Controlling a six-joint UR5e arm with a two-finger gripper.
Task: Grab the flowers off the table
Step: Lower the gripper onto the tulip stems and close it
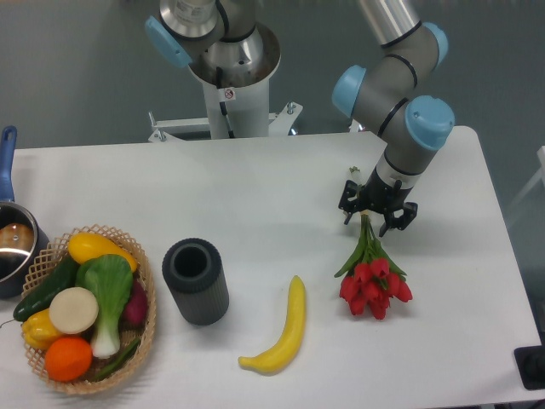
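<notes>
The flowers (373, 285) lie on the white table (281, 187) right of centre, red tulip heads toward the front edge and thin green stems pointing back. My gripper (375, 216) hangs low over the far end of the stems. Its dark fingers (348, 213) stand apart on either side of the stems, open, and do not visibly clamp them. The stem tips show beyond the gripper body.
A yellow banana (283, 331) lies left of the flowers, and a dark ribbed cylinder (196, 280) stands further left. A wicker basket (146, 317) of vegetables and a pot (15, 243) sit at the left edge. The robot base (234, 85) is at the back.
</notes>
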